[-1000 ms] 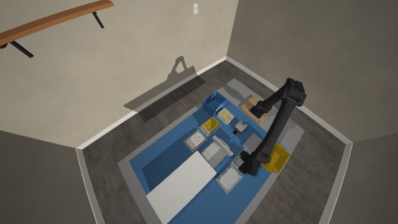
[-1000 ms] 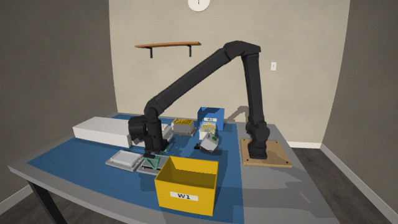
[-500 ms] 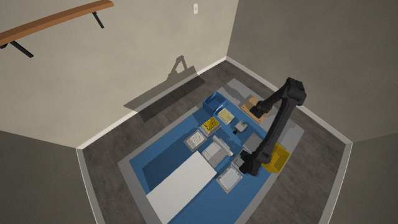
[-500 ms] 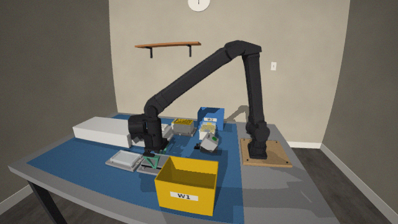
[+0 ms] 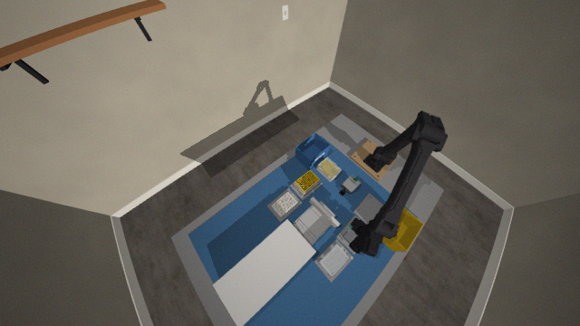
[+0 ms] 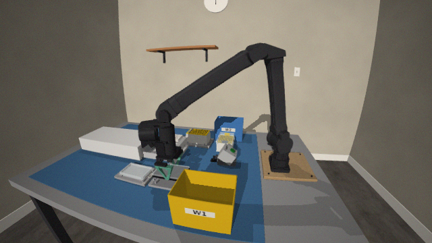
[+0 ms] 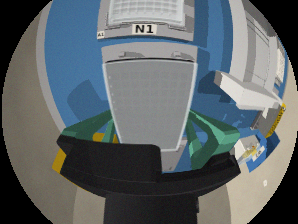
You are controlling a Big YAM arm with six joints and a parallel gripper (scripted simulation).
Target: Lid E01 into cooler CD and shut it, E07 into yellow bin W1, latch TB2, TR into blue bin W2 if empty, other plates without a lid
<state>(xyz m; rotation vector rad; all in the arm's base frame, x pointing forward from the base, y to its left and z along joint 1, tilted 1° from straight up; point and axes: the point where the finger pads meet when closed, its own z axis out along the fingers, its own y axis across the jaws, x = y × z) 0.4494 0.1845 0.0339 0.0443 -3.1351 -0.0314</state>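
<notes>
My gripper [image 6: 166, 169] is down at the nest next to N1 and is shut across the short width of a smooth grey plate lid [image 7: 148, 106]. Its green fingers show on both sides of the lid in the wrist view. The lid is held flat, a little above the nest. In the overhead view the arm hides this nest. The yellow bin W1 [image 6: 202, 200] stands at the front edge.
The blue bin W2 [image 6: 229, 127] is at the back, with two yellow-topped tip boxes [image 5: 307, 182] [image 5: 328, 168] and the green-key box [image 6: 227, 154] near it. The white cooler [image 5: 265, 267] has its drawer [image 5: 314, 220] pulled out. Another grey nest [image 5: 368, 208] and a plate nest [image 5: 285, 204] stand nearby.
</notes>
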